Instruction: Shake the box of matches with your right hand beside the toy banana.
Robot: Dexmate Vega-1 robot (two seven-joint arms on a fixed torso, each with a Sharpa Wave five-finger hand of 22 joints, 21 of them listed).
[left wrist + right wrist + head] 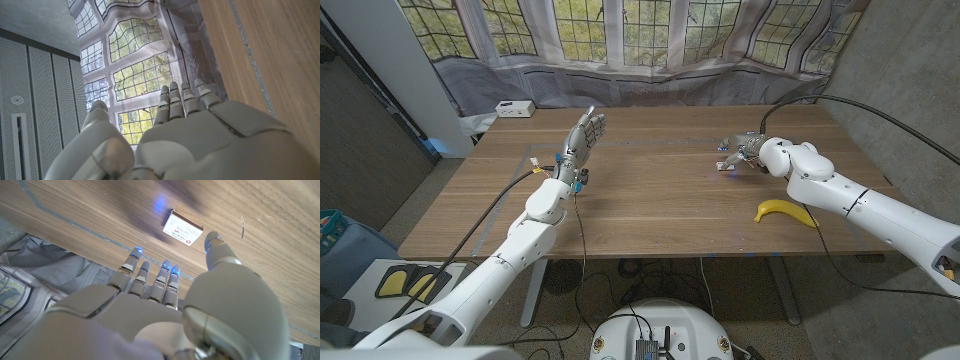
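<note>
A white box [514, 108] sits at the far left corner of the wooden bench [640, 215]. Behind the bench hangs a window-print curtain [650, 35].

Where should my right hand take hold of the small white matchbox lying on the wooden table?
Probably across its two long edges, coming down from above. The small white matchbox lies flat on the wooden table, label side up, so only its thin sides offer a grip. The right hand hovers open above it, thumb on one side and fingers on the other.
</note>
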